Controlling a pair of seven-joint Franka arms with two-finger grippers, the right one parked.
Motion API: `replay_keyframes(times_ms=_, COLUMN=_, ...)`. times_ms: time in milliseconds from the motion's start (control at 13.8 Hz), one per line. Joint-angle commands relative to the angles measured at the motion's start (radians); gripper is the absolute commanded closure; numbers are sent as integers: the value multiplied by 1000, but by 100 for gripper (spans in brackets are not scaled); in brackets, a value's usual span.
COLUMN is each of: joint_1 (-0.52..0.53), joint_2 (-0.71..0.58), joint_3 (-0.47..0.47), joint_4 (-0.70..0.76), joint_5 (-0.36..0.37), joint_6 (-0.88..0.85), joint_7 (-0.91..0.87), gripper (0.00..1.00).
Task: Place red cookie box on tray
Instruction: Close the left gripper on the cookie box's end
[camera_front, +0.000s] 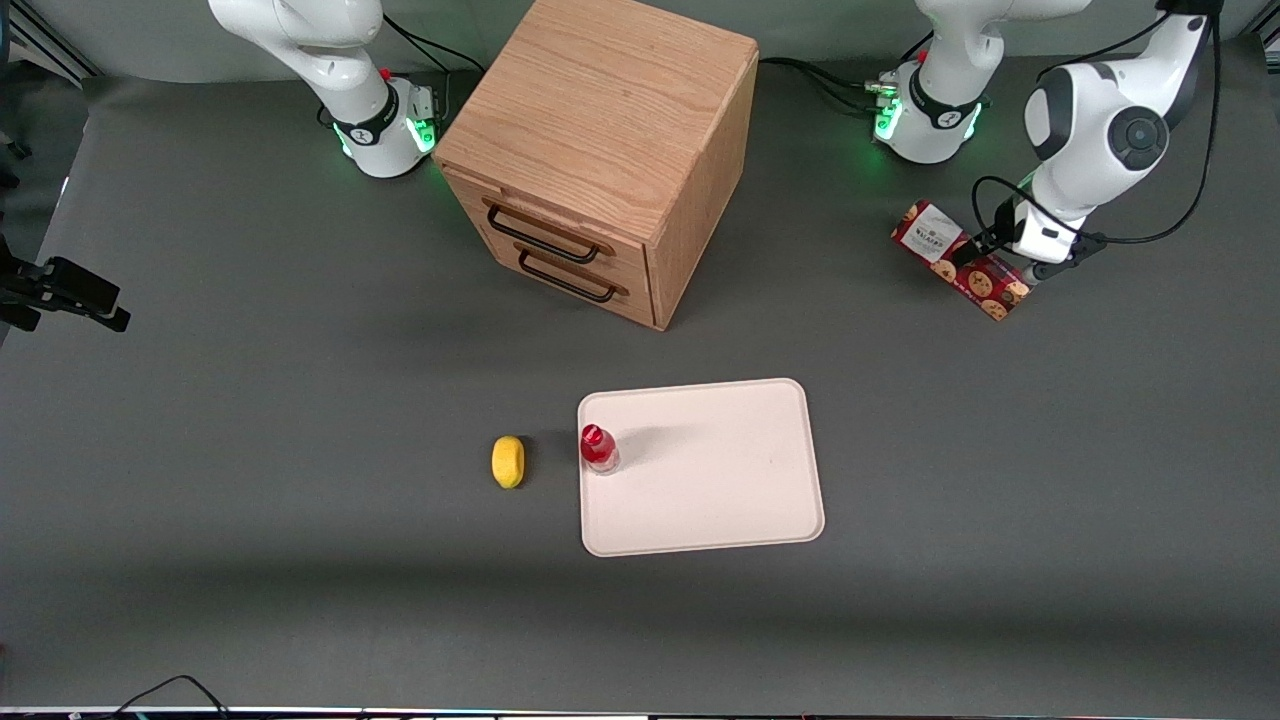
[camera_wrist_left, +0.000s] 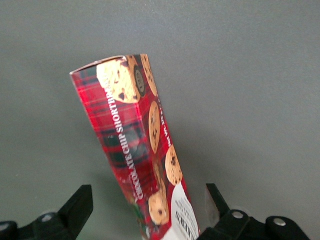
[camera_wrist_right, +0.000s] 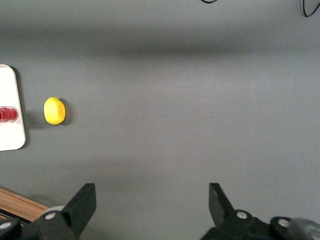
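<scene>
The red cookie box (camera_front: 988, 287) lies on the grey table toward the working arm's end, farther from the front camera than the tray. Its white label end points toward the drawer cabinet. My left gripper (camera_front: 1003, 265) is down over the box's middle, open, with one finger on each side and a gap on both sides. In the left wrist view the box (camera_wrist_left: 130, 125) runs between the fingers of the gripper (camera_wrist_left: 148, 200). The pale cream-pink tray (camera_front: 720, 480) lies flat near the table's middle, nearer the front camera; its edge also shows in the right wrist view (camera_wrist_right: 11, 135).
A small red-capped bottle (camera_front: 598, 448) stands on the tray's edge nearest the parked arm. A yellow lemon (camera_front: 508, 461) lies on the table beside it. A wooden two-drawer cabinet (camera_front: 600, 150) stands between the arm bases.
</scene>
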Motion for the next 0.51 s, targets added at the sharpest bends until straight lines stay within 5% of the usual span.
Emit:
replay_keyframes(times_ms=0, joint_1=-4, joint_2=14, joint_3=3, joint_4=-76, joint_5=-11, joint_6=88, joint_7=-15, gripper=0)
replay_keyframes(times_ms=434, joint_1=-13, joint_2=73, joint_3=2, joint_4=-78, joint_5=-11, joint_6=82, joint_7=-16, gripper=3)
